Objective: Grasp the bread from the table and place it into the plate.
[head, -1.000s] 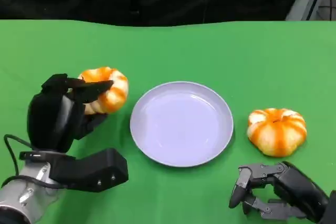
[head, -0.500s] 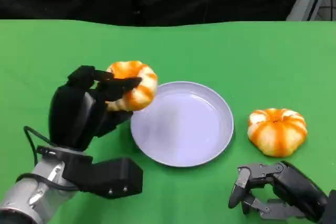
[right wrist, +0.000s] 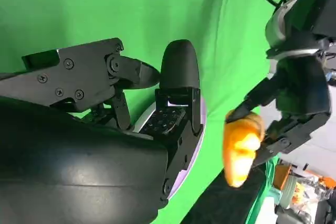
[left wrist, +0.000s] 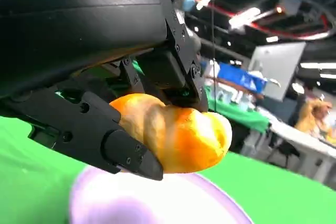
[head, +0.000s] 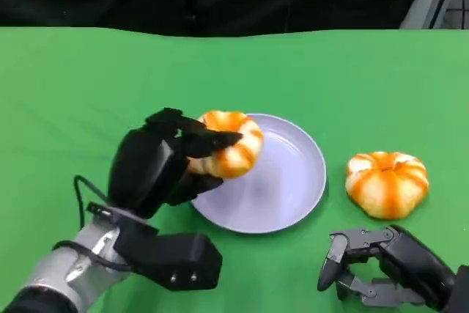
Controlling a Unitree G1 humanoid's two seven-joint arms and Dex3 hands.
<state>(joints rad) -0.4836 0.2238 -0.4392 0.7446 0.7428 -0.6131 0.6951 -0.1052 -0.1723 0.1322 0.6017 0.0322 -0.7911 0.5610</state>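
Observation:
My left hand (head: 157,166) grips an orange-and-white striped bread (head: 229,143) and holds it above the left part of the lilac plate (head: 293,181). In the left wrist view the bread (left wrist: 178,135) sits between my black fingers (left wrist: 105,135), just over the plate (left wrist: 157,203). A second striped bread (head: 386,183) lies on the green table to the right of the plate. My right hand (head: 381,267) rests near the table's front right, fingers closed, holding nothing. The right wrist view shows my right hand (right wrist: 131,108) and, beyond it, my left hand (right wrist: 296,87) with the bread (right wrist: 241,145).
The green table (head: 88,71) stretches wide behind and to the left of the plate. A dark backdrop runs along the far edge. A black cable (head: 80,196) loops beside my left wrist.
My left hand has carried the bread rightward from the table's left side to above the plate's left part. The right hand and the second bread have stayed put.

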